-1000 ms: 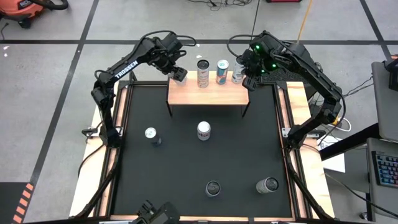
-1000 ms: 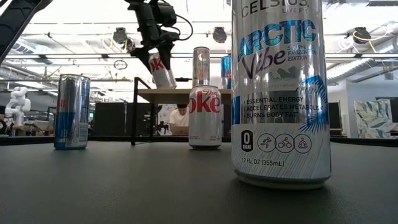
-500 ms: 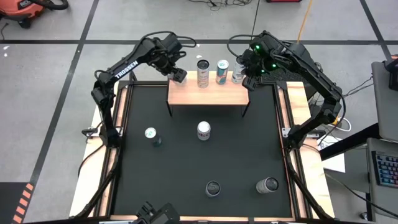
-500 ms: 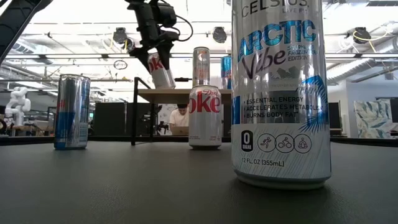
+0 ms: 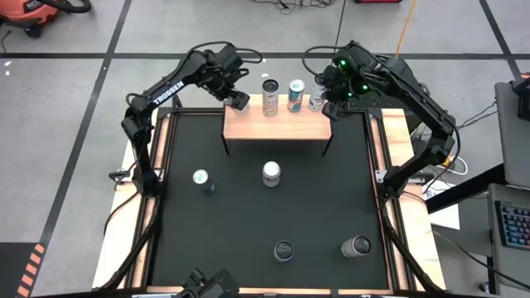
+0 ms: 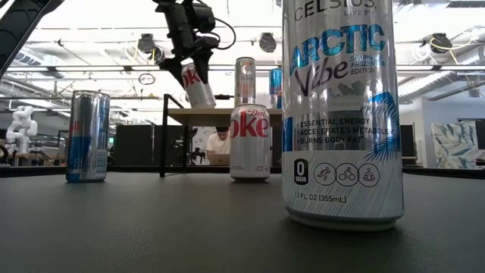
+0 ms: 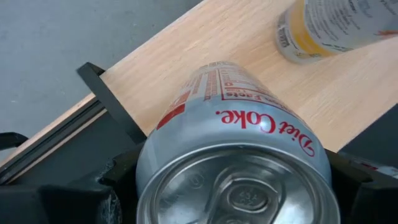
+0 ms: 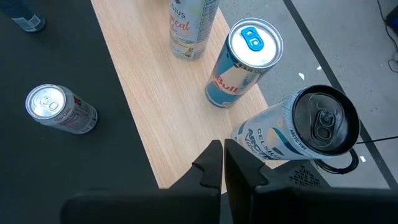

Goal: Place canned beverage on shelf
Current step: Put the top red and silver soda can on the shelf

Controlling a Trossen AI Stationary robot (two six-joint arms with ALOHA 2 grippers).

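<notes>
From above, my left gripper (image 5: 237, 98) hangs over the shelf (image 5: 277, 124) at its left end. At table height, the Diet Coke can (image 6: 196, 84) is tilted in its jaws, just above the wood. The left wrist camera shows fingers clamping the can's sides; smooth thin aluminium, dentable, best held mid-body. My right gripper (image 8: 222, 163), fully closed and empty, waits near the shelf's right end.

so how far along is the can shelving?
Done: three cans stand on the shelf. In hand: the left gripper holds a Diet Coke can tilted over the shelf's left end, not yet set down. The right gripper waits with jaws shut at the right end. Left: four cans on the black mat.
</notes>
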